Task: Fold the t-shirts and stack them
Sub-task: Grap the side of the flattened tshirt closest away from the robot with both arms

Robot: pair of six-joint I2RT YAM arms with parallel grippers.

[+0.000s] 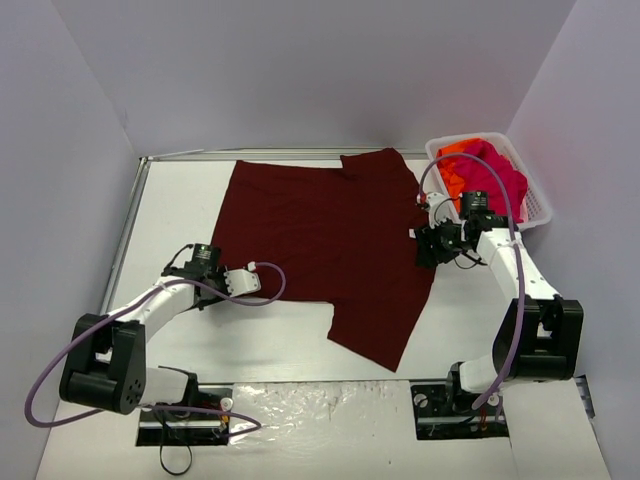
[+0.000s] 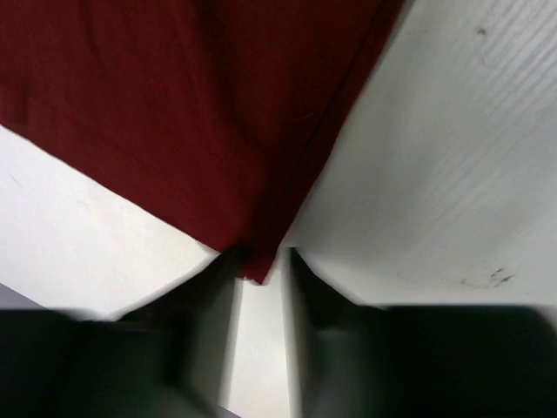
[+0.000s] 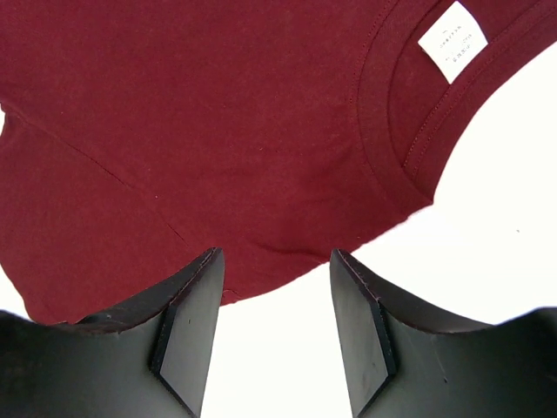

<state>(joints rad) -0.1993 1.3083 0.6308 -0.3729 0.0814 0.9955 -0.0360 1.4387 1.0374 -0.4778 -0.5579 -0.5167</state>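
- The maroon t-shirt [image 1: 330, 240] lies spread flat on the middle of your white table [image 1: 280, 340]. Its collar is at the right edge and one sleeve points toward the near side.
- In the right wrist view you can see its white neck label [image 3: 452, 42] inside the collar [image 3: 392, 113], top right of that picture.
- Your right gripper [image 1: 428, 245] sits at the shirt's right edge, just beside the collar. Its jaws stand partly open, with the cloth's edge lying just beyond the fingertips [image 3: 196, 287] and nothing held.
- Your left gripper [image 1: 250, 283] is at the shirt's near left corner. Its jaws are narrow, with a slit of table showing between them. The very tip of the corner sits at their mouth, but the view is blurred and you cannot tell whether the fingers [image 2: 209, 305] touch it.
- A pink t-shirt [image 1: 500, 180] and an orange t-shirt [image 1: 452, 180] lie bunched together in the white lattice basket [image 1: 545, 210] at the far right corner, apart from the maroon one.
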